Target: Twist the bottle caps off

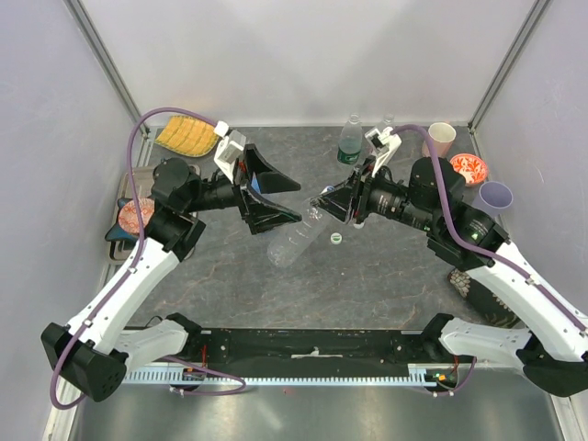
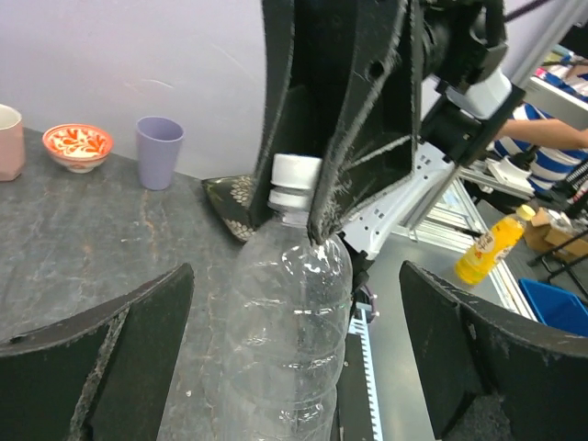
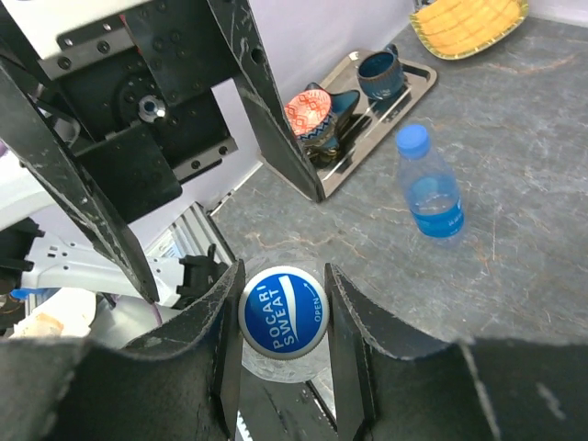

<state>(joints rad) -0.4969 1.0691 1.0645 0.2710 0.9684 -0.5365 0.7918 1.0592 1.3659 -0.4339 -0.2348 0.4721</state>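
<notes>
Black base rail point(image 1: 312, 342), grey marbled tabletop point(image 1: 386, 276), clear bottle point(image 1: 294, 241), lilac walls point(image 1: 303, 55)

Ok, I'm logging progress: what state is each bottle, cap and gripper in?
Clear bottle: tilted, capped.
Pocari Sweat cap: on it, gripped.
Right gripper: shut on that cap.
Left gripper: open, flanking the bottle.
Blue bottle: upright, capped.
Loose cap: lying on table.

Dark grey, marble-veined table top point(image 1: 395, 276), matt finish. Plain pale lilac-white panel walls point(image 1: 303, 55) enclose its far, left and right edges. Silver aluminium frame posts point(image 1: 103, 64) rise at both far corners. A slotted aluminium rail point(image 1: 303, 377) runs along the near edge. Lighting is even and diffuse; shadows are soft.
</notes>
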